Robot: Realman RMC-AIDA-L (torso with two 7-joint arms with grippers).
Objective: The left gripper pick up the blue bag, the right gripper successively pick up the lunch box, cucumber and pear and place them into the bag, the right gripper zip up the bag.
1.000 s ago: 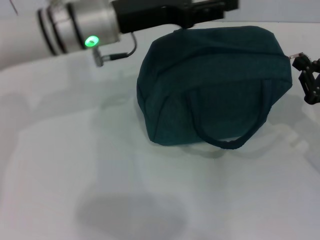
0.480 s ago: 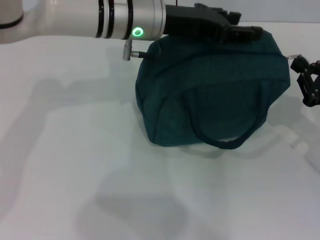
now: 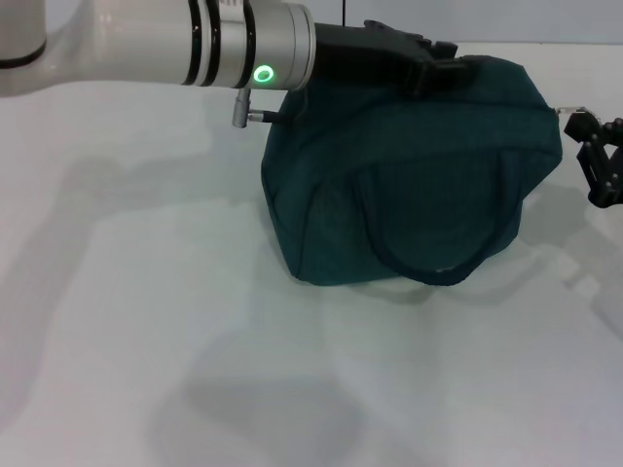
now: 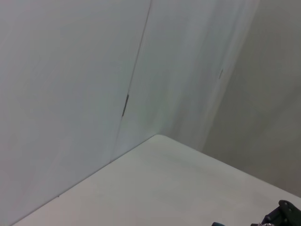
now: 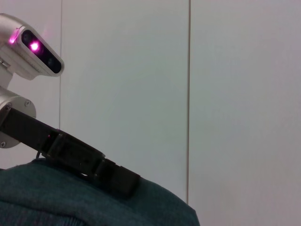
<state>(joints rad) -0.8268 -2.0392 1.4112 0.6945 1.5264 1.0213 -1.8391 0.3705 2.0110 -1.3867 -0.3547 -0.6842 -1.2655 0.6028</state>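
The dark blue bag [image 3: 419,175] stands on the white table [image 3: 146,321] with its top closed and one carry handle [image 3: 438,272] hanging down its front. My left gripper [image 3: 433,60] lies along the bag's top ridge, touching the fabric. It also shows in the right wrist view [image 5: 94,165], resting on the bag [image 5: 70,202]. My right gripper [image 3: 596,161] hangs at the bag's right end, just beside the small silver zip pull [image 3: 574,110]. The lunch box, cucumber and pear are out of view.
The left arm's white and silver wrist [image 3: 195,44], with a green light, reaches in from the upper left. White wall panels [image 4: 141,70] stand behind the table. The table's far corner [image 4: 160,137] shows in the left wrist view.
My left arm has swung right from the upper left and come down onto the bag's top. The bag's top has shifted a little. The right gripper has barely moved.
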